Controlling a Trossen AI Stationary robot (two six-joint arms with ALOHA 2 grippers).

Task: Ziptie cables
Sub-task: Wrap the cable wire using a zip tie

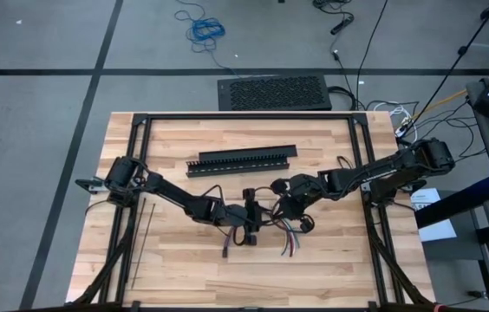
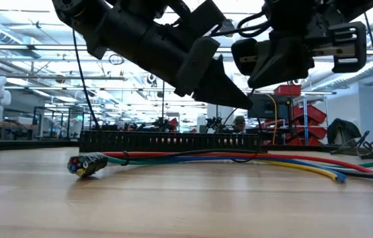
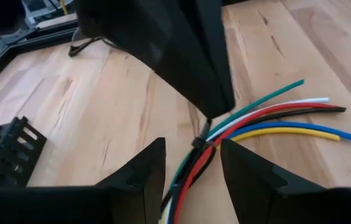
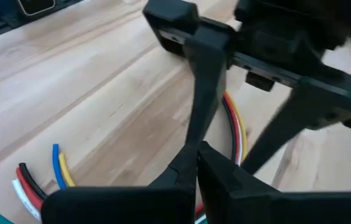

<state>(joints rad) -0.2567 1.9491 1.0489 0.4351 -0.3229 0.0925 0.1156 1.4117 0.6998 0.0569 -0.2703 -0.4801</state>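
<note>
cables under my two claws

the cables (image 2: 239,160) lie flat on the wooden table (image 1: 331,260), bound near one end by a ziptie (image 3: 198,142), the far ends fanned out. my left gripper (image 3: 191,168) hangs just above the bundle with its fingers apart, the tied spot between them, nothing clamped. my right gripper (image 4: 195,163) has its fingers pressed together, tips right over the wires and close by the left one. the black slotted channel (image 1: 242,161) lies well apart behind.

- pale wood table (image 1: 184,269), visible grain, satin
- cables (image 2: 239,159): smooth glossy plastic sheathing
- slotted channel (image 1: 241,161): matt black plastic
- left gripper (image 3: 191,177) fingers (image 3: 141,177): matt black
</note>
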